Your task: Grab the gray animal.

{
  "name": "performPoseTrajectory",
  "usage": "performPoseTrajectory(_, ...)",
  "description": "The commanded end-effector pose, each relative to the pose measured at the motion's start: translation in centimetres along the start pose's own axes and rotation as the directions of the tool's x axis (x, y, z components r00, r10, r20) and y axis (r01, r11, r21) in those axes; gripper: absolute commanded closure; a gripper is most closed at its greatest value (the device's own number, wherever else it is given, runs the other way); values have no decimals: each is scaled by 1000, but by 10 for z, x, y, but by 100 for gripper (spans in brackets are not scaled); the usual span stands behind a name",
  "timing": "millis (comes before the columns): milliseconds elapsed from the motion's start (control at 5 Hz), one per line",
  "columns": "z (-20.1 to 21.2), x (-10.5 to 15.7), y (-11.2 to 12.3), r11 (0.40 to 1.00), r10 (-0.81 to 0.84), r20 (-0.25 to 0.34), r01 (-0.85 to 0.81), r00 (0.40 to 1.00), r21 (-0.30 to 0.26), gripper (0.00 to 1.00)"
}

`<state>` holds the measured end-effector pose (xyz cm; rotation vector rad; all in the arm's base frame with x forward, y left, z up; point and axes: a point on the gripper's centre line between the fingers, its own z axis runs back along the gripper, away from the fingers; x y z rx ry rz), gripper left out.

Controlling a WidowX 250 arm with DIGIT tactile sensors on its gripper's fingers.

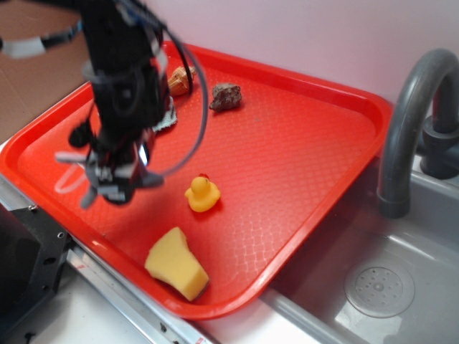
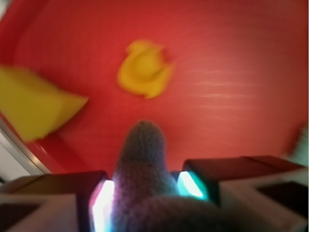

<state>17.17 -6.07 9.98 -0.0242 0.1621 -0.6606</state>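
The gray animal (image 2: 142,179) is seen clamped between the fingers of the gripper (image 1: 115,172), raised over the tray (image 1: 301,150); the grab appears done. The duck (image 2: 145,67) lies at twelve o'clock beyond.

The exterior view looks down from high beside the sink (image 1: 401,287), taking in the whole tray (image 1: 308,143). The wrist view sits low and close, sharing the duck (image 1: 202,194) (image 2: 145,67) and sponge (image 1: 177,264) (image 2: 34,108).
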Motion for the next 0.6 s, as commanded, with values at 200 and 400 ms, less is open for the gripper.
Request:
performPoseTrajectory(200,90,-61,-3,799,598,209,-596,774,-79,100)
performPoseTrajectory(400,83,-62,7,835,548,219,-544,807,-85,100)
